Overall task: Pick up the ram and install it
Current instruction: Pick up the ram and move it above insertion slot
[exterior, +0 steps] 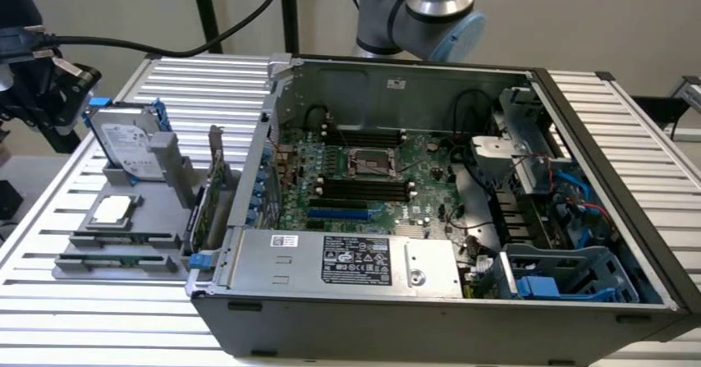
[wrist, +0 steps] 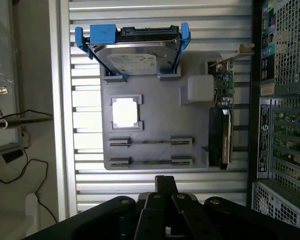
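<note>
On the bench [exterior: 98,326] sit one grey tray [wrist: 160,120] and one open computer case [exterior: 438,322]. In the exterior view the tray is on the left, just beside the case.

The tray holds five things. One ram stick [wrist: 150,142] and a second ram stick [wrist: 150,161] each lie in their own groove, side by side but not touching. One square silver chip [wrist: 126,112] rests in its frame next to them. One hard drive [wrist: 135,55] with blue rails stands at the far end. One card [wrist: 222,85] stands on its edge along the side closest to the case.

The case holds one green board [exterior: 373,174] with long dark slots, one silver box [exterior: 350,260] with a label, and one blue plastic cage [exterior: 559,281].

One pincer [wrist: 165,181] hangs over the bench by the end of the tray where the ram sticks lie. Its tips are together and hold nothing.
</note>
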Controlling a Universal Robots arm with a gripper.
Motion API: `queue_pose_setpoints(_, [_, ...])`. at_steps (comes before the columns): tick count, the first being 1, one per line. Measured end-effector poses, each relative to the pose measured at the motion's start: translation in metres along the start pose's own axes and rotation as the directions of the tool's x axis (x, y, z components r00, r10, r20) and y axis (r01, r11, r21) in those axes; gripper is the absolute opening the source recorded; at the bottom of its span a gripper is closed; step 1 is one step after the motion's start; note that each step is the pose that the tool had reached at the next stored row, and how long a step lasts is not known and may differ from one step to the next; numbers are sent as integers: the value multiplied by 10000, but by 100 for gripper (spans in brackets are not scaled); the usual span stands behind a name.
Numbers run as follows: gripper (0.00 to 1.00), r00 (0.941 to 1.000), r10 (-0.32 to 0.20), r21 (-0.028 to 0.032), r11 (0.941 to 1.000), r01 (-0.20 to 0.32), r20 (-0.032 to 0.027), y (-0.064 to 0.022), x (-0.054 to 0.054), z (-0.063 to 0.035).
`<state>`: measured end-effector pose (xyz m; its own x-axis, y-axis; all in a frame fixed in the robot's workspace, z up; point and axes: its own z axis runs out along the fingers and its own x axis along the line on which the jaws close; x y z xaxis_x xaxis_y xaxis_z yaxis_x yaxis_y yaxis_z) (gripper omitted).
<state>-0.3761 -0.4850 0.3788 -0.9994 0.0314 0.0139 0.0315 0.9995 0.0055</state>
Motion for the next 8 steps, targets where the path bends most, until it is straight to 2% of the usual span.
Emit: queue_pose_setpoints(8, [11,9999,-106,1,9999,106,-1,-1,6,0])
